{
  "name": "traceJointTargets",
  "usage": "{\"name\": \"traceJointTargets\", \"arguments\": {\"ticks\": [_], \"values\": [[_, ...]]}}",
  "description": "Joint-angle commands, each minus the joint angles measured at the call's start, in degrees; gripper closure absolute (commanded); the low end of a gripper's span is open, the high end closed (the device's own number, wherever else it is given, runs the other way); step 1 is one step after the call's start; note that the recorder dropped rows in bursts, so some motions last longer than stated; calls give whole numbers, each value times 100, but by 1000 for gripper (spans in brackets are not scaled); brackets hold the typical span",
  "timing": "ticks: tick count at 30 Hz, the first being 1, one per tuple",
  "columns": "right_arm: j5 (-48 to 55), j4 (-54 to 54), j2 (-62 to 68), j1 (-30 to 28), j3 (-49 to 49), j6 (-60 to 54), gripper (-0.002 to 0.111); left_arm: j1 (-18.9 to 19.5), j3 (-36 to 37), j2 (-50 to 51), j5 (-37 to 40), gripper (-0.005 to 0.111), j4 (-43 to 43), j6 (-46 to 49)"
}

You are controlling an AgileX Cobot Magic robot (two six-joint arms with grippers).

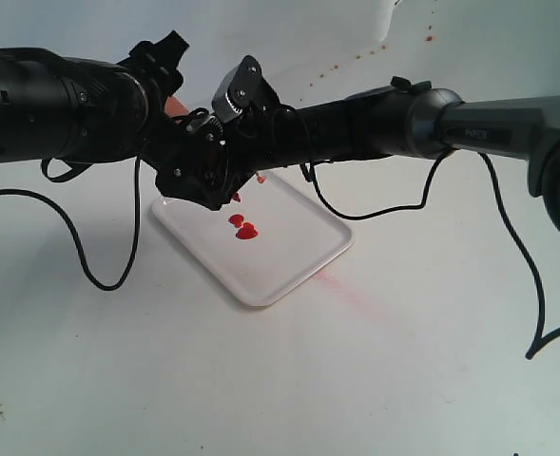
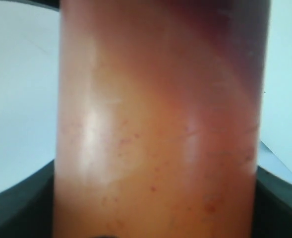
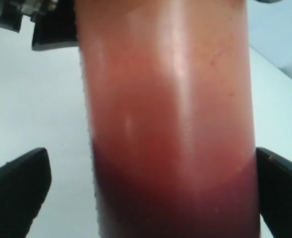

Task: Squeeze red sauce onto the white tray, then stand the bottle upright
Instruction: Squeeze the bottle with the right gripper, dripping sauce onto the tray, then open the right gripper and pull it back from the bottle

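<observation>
Left gripper (image 2: 155,203) clamped against both sides of the bottle (image 2: 155,114), right gripper (image 3: 150,193) spread wide around the same bottle (one finger (image 3: 17,193) standing clear), bottle above the white tray (image 1: 299,258), red sauce (image 1: 246,231) blobs on it.

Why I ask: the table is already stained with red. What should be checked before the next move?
1. Red sauce on the white tray: ok, several blobs lie on it.
2. Left pincer gripping the bottle: ok, closed on it.
3. Right pincer free of the bottle: not ok; it is open, but one finger seems to touch the wall.
4. Nozzle free of drips: cannot tell, the arms hide it.
5. Table clean: not ok, a red smear runs beside the tray.
</observation>
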Motion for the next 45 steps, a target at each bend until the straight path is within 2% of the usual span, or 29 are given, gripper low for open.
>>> {"name": "traceJointTargets", "arguments": {"ticks": [1, 10, 16, 21, 23, 26, 27, 30, 34, 41, 43, 45], "values": [[101, -393, -114, -36, 3, 344, 3, -27, -52, -91, 19, 107, 147, -82], [168, -994, -332, -450, 3, 1074, 4, -27, -52, -91, 19, 107, 147, -70], [768, -1039, -503, -984, 3, 1675, 4, -27, -52, -91, 19, 107, 147, -70], [964, -1403, -525, -1460, 3, 2757, 4, -27, -52, -91, 19, 107, 147, -70], [1243, -1507, -525, -1662, 3, 3159, 4, -27, -52, -91, 19, 107, 147, -70], [2120, -1213, -525, -1863, 3, 3256, 6, -27, -52, -91, 19, 107, 147, -70], [2120, -1102, -525, -1904, 13, 3277, 8, -27, -52, -91, 19, 107, 147, -70], [2120, -1058, -566, -1933, 13, 3723, 20, -27, -52, -91, 19, 107, 147, -70], [2120, -1301, -579, -1909, 54, 4075, 46, -27, -52, -91, 19, 107, 147, -70], [2120, -1478, -579, -1947, 234, 4775, 108, -27, -52, -91, -18, 107, 134, -70], [2120, -1557, -617, -1947, 321, 4644, 108, -27, -52, -91, -46, 107, 134, -70], [2120, -1517, -767, -1947, 574, 4029, 108, -27, -52, -91, -46, 107, 134, -70]]}}
